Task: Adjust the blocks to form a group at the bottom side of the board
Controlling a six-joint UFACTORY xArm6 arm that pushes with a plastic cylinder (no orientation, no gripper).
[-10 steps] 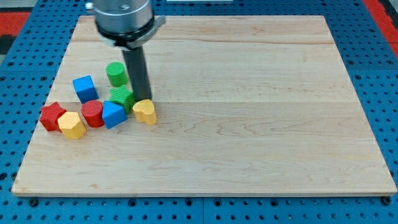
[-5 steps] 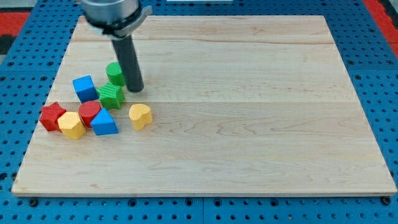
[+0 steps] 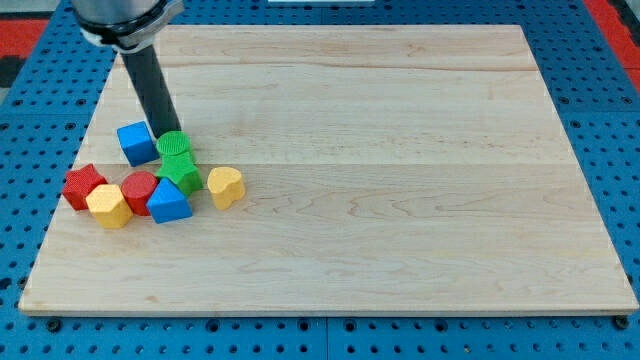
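My tip (image 3: 166,133) rests on the board just above the green cylinder (image 3: 174,145), between it and the blue cube (image 3: 136,142). Below the cylinder sits the green star (image 3: 183,171), touching the blue triangle (image 3: 170,203). The red cylinder (image 3: 139,188), the yellow hexagon (image 3: 108,206) and the red star (image 3: 83,185) cluster to the left. The yellow heart (image 3: 225,186) lies slightly apart to the right. All blocks sit at the view's left side of the wooden board (image 3: 400,160).
The board lies on a blue pegboard table (image 3: 610,120). The arm's grey body (image 3: 120,15) hangs over the board's top-left corner.
My tip moved left and up around the green cylinder, which slid down-left against the green star. The green star and blue triangle shifted down-left; the yellow heart moved slightly left.
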